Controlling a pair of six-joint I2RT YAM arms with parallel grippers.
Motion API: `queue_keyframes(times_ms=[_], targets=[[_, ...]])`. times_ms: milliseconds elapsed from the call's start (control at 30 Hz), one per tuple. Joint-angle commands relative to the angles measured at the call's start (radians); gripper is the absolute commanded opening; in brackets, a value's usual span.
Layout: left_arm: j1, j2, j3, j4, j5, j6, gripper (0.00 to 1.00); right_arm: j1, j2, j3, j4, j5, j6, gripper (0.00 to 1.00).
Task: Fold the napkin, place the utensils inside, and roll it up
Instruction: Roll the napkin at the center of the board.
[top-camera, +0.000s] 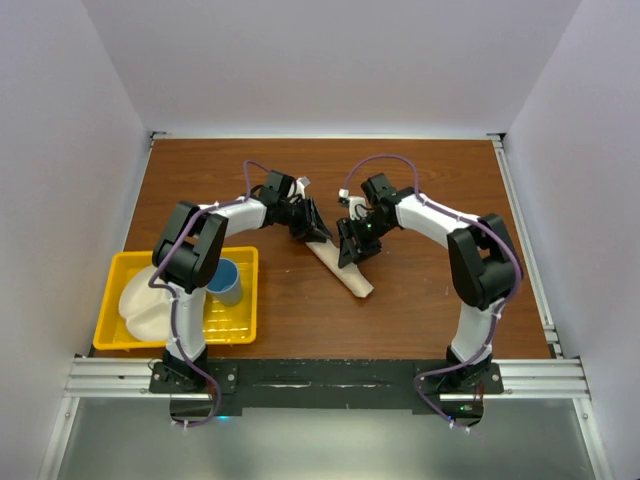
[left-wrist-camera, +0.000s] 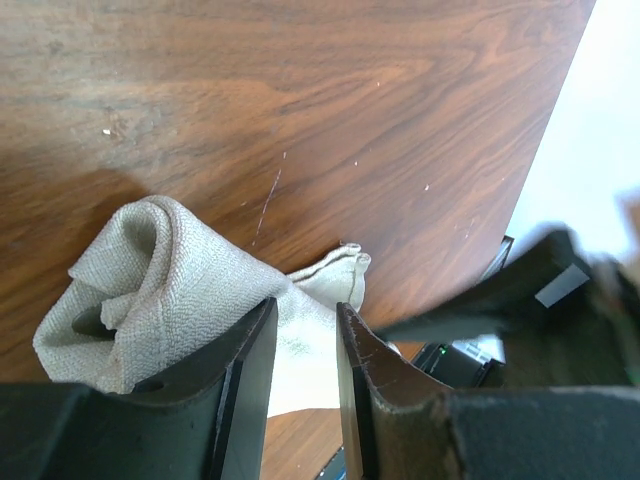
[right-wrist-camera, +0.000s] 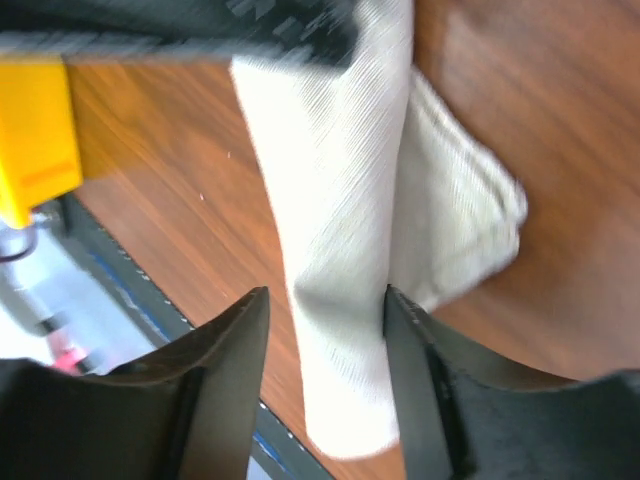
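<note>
Beige napkin: rolled into a slim tube, lying aslant on the wooden table between both arms; no knife in sight.
Right gripper: fingers parted, straddling the roll at its middle, wood showing on one side.
Left gripper: at the roll's far end, coiled end just beside one finger, cloth in the narrow gap; pinched or not, unclear.
Risk: a finger snagging the weave on lift-off would likely tug the coil loose and unroll it.

Napkin on table, right of tray (1 cup inside).
</note>
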Motion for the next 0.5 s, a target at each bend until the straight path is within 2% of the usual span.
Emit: queue_keyframes(times_ms=[0, 100, 300, 400, 467], targets=[[0.018, 0.028, -0.003, 0.009, -0.062, 0.046, 0.35, 0.047, -0.123, 0.0, -0.115, 0.168, -0.003, 0.55], [0.018, 0.024, -0.006, 0.006, -0.061, 0.051, 0.35, 0.054, -0.172, -0.093, -0.077, 0.194, 0.035, 0.55], [0.018, 0.02, -0.011, 0.006, -0.056, 0.052, 0.35, 0.061, -0.227, -0.294, 0.039, 0.3, 0.137, 0.47], [0.018, 0.018, -0.006, -0.003, -0.055, 0.055, 0.35, 0.074, -0.247, -0.328, 0.039, 0.4, 0.164, 0.44], [0.016, 0.014, 0.001, -0.011, -0.053, 0.064, 0.35, 0.109, -0.29, -0.316, 0.019, 0.443, 0.163, 0.46]])
